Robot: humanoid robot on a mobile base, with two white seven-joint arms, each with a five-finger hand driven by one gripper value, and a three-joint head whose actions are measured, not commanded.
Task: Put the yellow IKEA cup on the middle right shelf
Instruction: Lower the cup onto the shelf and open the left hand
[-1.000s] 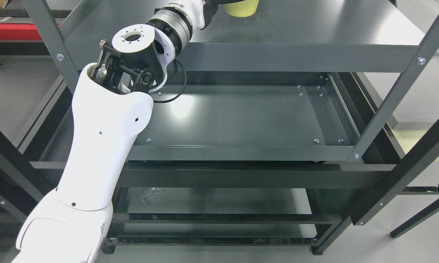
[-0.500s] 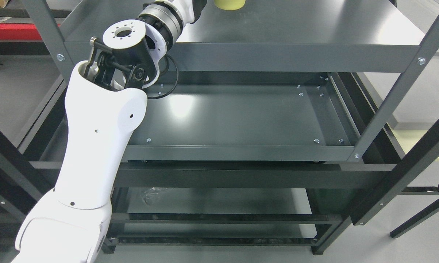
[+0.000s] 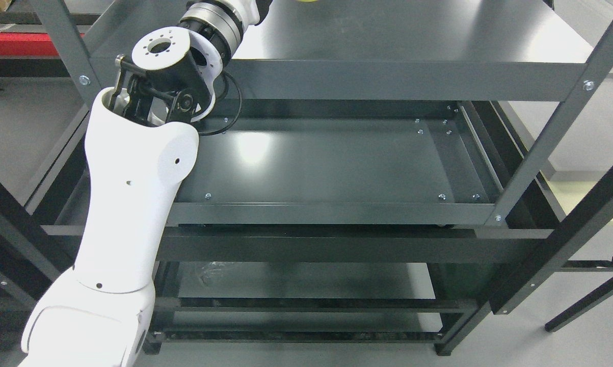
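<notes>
Dark grey metal shelf rack (image 3: 408,79) on grey floor (image 3: 26,127), left arm (image 3: 133,204) reaching up out of frame, fingers' state impossible to tell

readable text: none, honestly
shelf frame (image 3: 403,80): plain dark metal, no label or number on it
left arm (image 3: 133,199): white shell, no logo or marking I can make out
yellow cup (image 3: 306,1): just a sliver at the top edge, any brand mark is out of sight
</notes>
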